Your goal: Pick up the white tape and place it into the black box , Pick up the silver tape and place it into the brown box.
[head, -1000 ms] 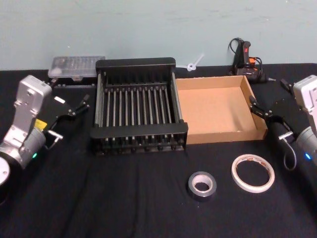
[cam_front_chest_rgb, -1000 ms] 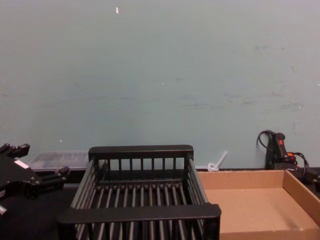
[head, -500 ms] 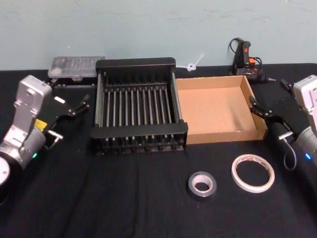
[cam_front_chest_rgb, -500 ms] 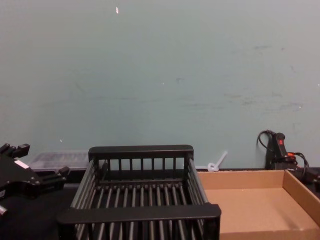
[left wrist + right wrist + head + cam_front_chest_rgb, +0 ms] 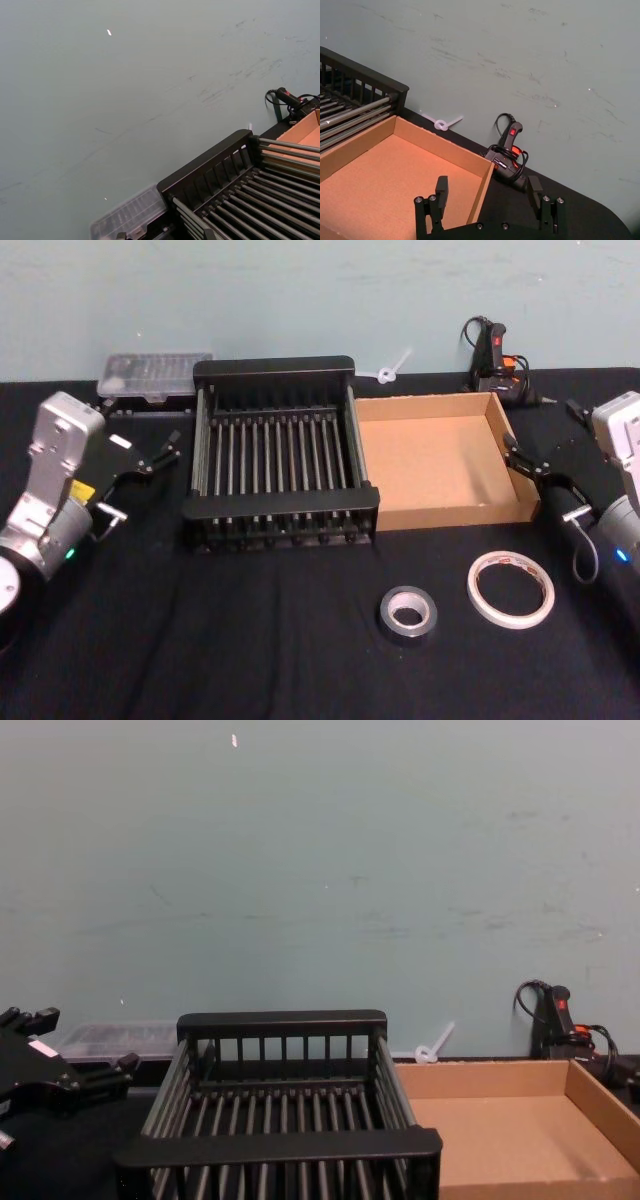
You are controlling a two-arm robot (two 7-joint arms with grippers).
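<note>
Two tapes sit flat on the black table, neither picked up yet: the white tape [image 5: 511, 587] near the front right, the silver tape [image 5: 407, 613] just beside it toward the middle. Farther back, the black box [image 5: 280, 505] and the brown box [image 5: 440, 460] stand touching side by side, nothing in them. Right gripper [image 5: 535, 472] hovers at the brown box's right wall, fingers spread, holding nothing. Left gripper [image 5: 150, 458] is parked left of the black box; its fingers are spread. Looks like step one: next I'd guess the right arm drops toward the white tape.
</note>
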